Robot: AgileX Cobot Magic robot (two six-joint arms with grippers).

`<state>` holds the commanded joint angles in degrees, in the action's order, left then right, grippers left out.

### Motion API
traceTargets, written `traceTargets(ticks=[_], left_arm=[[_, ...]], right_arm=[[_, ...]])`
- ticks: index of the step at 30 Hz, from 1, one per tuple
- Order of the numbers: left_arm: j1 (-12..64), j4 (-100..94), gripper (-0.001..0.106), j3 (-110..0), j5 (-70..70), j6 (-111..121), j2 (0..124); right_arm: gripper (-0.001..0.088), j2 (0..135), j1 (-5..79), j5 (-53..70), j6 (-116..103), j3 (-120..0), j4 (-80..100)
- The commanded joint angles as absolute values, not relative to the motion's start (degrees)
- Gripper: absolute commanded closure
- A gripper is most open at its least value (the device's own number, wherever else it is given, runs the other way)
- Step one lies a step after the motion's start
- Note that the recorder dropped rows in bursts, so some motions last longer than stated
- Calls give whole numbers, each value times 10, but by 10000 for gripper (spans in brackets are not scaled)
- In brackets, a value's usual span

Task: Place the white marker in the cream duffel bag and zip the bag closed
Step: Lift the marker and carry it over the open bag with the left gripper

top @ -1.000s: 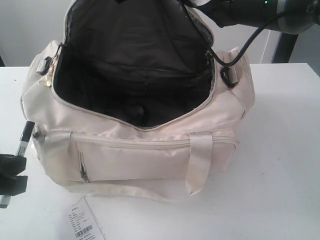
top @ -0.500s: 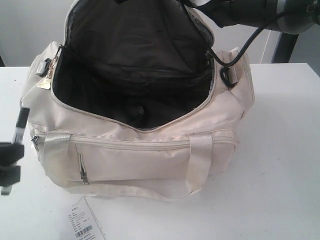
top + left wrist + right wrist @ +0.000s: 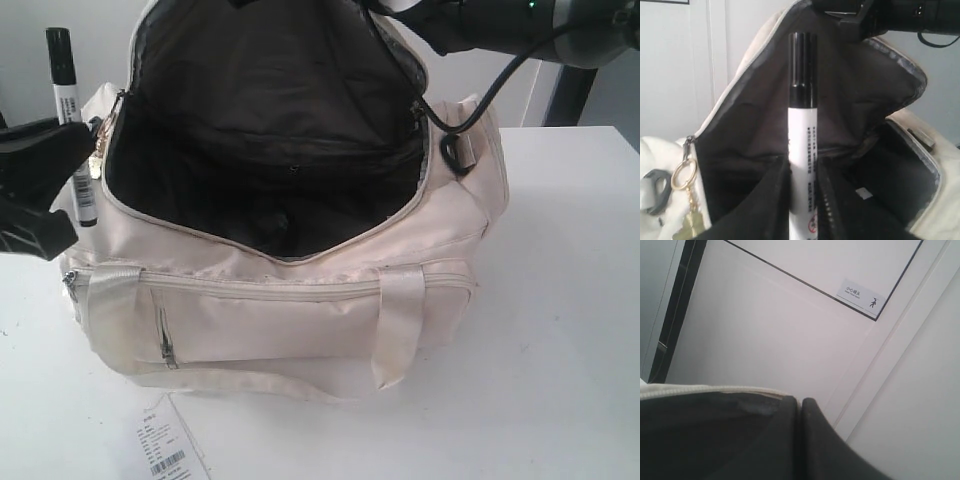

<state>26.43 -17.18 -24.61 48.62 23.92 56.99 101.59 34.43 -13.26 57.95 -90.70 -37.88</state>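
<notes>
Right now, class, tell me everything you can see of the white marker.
The white marker is slim: a white barrel with lines of small dark print and a glossy black cap, fitted on. It stands nearly upright, cap up, clamped around the barrel by the left hand. It is in the air beside one end of the cream duffel bag, outside its open mouth; whether its lower tip brushes the bag cannot be told.
</notes>
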Motion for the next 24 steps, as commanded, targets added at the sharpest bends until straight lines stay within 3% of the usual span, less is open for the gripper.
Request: traceTargets(ticks=[9, 24], left_arm=[[264, -172, 1053, -355, 561, 238, 720], [264, -188, 1053, -400, 626, 276, 827]], right_arm=[[868, 1016, 344, -133, 580, -907, -379], [868, 1016, 344, -133, 580, -907, -379]])
